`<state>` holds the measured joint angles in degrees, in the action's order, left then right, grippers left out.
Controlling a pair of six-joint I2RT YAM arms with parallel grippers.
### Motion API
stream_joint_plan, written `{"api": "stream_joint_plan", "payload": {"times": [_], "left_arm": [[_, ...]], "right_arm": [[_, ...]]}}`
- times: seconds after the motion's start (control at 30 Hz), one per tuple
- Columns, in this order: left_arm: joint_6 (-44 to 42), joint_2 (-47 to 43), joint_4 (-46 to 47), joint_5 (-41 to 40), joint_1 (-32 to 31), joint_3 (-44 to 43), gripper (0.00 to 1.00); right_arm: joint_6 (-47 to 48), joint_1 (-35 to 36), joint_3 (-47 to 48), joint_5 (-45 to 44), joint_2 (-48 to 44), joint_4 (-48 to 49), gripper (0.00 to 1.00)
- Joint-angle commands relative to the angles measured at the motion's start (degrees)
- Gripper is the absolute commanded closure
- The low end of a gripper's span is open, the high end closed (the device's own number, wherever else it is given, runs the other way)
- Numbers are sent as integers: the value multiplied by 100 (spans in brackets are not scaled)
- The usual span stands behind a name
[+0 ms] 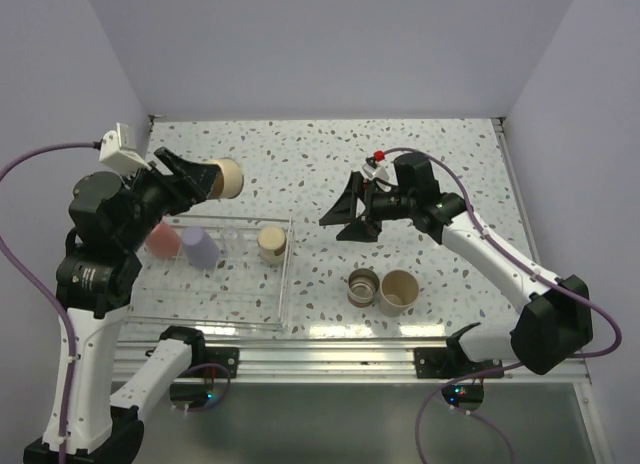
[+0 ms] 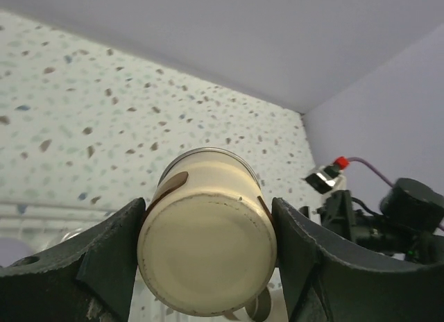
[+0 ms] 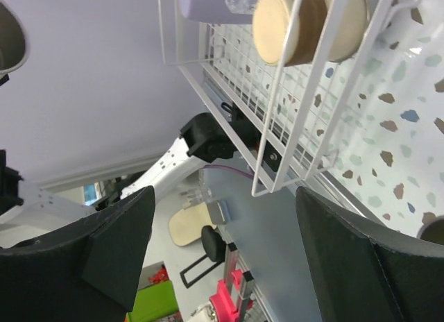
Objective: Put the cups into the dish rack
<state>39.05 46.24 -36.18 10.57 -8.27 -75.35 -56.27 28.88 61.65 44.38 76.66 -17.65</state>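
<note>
My left gripper (image 1: 205,179) is shut on a cream-beige cup with brown bands (image 1: 226,178) and holds it tilted on its side, above the far edge of the dish rack (image 1: 287,284). In the left wrist view the cup's base (image 2: 207,244) fills the space between the fingers (image 2: 104,266). A coral cup (image 1: 160,241), a lavender cup (image 1: 198,248) and a cream cup (image 1: 271,244) stand in the rack. My right gripper (image 1: 340,219) is open and empty, raised right of the rack. A metallic cup (image 1: 363,287) and a beige cup (image 1: 398,292) stand on the table below it.
The right wrist view shows the rack's white wire grid (image 3: 208,93) with the cream cup (image 3: 291,20) and lavender cup (image 3: 208,6) in it. The table's near edge has a metal rail (image 1: 330,359). Walls close in at the left, right and far sides.
</note>
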Motion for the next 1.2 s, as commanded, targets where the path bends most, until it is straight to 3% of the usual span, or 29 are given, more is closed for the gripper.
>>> {"api": "stream_joint_plan", "payload": {"times": [0.0, 0.2, 0.43, 0.93, 1.17], "left_arm": [[-319, -1, -1890, -1591, 19, -392, 100], [111, 26, -3016, -2804, 19, -393, 100], [743, 254, -3904, -3579, 19, -314, 100], [1105, 307, -3914, -3588, 80, 767, 100], [1096, 61, -3634, -3334, 80, 1767, 100]], "right_arm": [[398, 3, -56, -114, -187, -424, 14], [380, 47, -118, -123, -99, -406, 15], [389, 91, -144, -131, -55, -423, 15], [617, 100, -30, -202, -169, -714, 15], [600, 91, -74, -158, -134, -652, 15]]}}
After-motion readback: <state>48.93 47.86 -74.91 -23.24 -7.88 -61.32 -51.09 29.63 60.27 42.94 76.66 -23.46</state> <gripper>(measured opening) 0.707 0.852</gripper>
